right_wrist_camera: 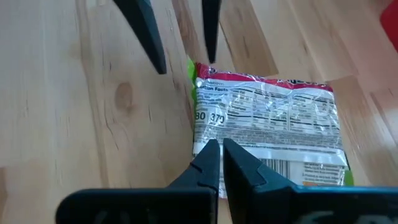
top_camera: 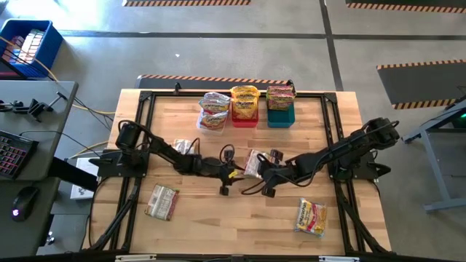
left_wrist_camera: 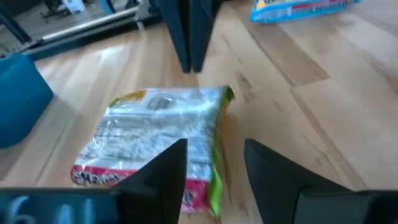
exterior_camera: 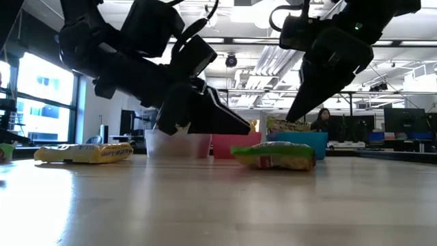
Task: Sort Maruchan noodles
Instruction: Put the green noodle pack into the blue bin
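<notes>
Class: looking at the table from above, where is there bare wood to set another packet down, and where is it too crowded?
Free: the near strip between the left packet and the yellow packet. Crowded: mid-table, where both hands, left and right, flank a packet, and the far edge with three bins.

A ramen packet point(right_wrist_camera: 268, 130) with red and green edges is seen lying back-side up on the wooden table point(right_wrist_camera: 74, 112), with the closed right gripper point(right_wrist_camera: 221, 163) over its near edge and the spread left gripper point(right_wrist_camera: 180, 50) just beyond.

High cam looks straight down, low cam table-level; both wrist cams close on same packet point(left_wrist_camera: 163, 130).
</notes>
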{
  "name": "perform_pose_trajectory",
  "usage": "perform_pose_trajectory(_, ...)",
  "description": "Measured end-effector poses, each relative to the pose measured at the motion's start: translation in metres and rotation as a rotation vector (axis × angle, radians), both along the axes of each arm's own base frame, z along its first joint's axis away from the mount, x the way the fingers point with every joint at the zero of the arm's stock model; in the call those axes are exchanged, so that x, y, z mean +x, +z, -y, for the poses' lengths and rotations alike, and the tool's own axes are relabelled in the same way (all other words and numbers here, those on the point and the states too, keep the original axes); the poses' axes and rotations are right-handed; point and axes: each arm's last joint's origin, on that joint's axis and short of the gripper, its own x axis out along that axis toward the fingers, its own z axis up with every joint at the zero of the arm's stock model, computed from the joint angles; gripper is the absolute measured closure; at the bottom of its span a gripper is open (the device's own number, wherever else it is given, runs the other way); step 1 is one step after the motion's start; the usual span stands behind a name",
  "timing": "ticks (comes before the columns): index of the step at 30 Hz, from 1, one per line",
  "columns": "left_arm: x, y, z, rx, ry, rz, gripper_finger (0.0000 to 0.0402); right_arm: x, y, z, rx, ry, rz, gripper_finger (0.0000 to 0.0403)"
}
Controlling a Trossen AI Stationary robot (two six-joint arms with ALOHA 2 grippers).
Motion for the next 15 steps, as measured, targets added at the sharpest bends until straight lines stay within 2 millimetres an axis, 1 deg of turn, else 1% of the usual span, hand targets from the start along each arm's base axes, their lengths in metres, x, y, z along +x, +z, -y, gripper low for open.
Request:
perform_pose_trajectory(7, -0.004, -0.009, -0.002, 0.032, 0.023, -0.107, 0.0249, 0.001, 0.0, 0.0, -0.004, 0.009, 0.006, 0.0403)
perform_pose_trajectory(11, -0.004, -0.011, -0.002, 0.04, 0.039, -0.108, 0.0246, 0.001, 0.001, 0.0, -0.01, 0.01, 0.01, 0.0403)
perform_pose_trajectory(15, -0.001, -0.016, -0.004, 0.069, 0.068, -0.113, 0.0245, 0.002, 0.001, 0.001, -0.016, 0.01, 0.015, 0.0403)
